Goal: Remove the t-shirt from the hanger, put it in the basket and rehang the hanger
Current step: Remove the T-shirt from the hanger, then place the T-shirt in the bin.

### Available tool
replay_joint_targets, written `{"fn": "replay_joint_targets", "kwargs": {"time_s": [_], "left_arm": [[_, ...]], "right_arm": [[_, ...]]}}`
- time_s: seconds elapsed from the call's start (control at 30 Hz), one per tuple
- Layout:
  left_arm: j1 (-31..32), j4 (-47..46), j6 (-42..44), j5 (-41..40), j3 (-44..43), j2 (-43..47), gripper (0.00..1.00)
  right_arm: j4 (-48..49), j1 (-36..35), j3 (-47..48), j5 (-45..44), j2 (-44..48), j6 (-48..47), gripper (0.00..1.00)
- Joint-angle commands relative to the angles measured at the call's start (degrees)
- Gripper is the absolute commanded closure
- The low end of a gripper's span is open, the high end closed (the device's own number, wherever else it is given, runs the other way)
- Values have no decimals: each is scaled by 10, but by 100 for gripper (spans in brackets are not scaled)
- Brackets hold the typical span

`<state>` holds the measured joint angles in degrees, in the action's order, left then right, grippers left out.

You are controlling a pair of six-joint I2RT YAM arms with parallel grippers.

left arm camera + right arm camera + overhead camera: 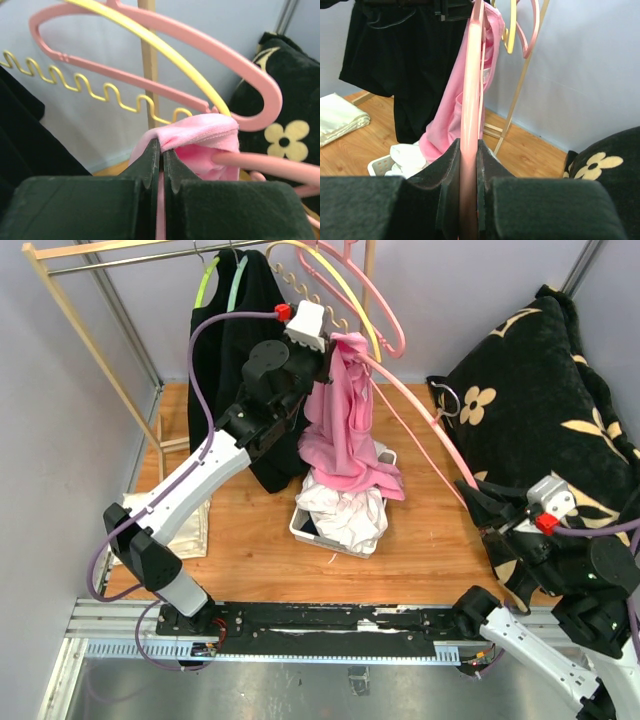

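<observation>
Left gripper pinched closed on a fold of pink t-shirt at its tips. Right gripper clamps the hanger bar, shirt draped farther along.

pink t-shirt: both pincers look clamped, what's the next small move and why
The left pincer is shut on a fold of the pink t-shirt draped over the pink hanger, which the right pincer clamps. So probably draw the left pincer away from the right one, sliding the fabric off the hanger's far end.
</observation>
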<state>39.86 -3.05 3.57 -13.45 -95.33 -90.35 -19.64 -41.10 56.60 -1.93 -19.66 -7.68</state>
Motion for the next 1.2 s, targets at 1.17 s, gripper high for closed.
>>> {"fn": "replay_joint_targets", "kwargs": {"time_s": [1.17], "left_arm": [[-2,12,-80,310,-31,168,100]], "right_arm": [[85,-6,4,-146,48,-3,99]]}}
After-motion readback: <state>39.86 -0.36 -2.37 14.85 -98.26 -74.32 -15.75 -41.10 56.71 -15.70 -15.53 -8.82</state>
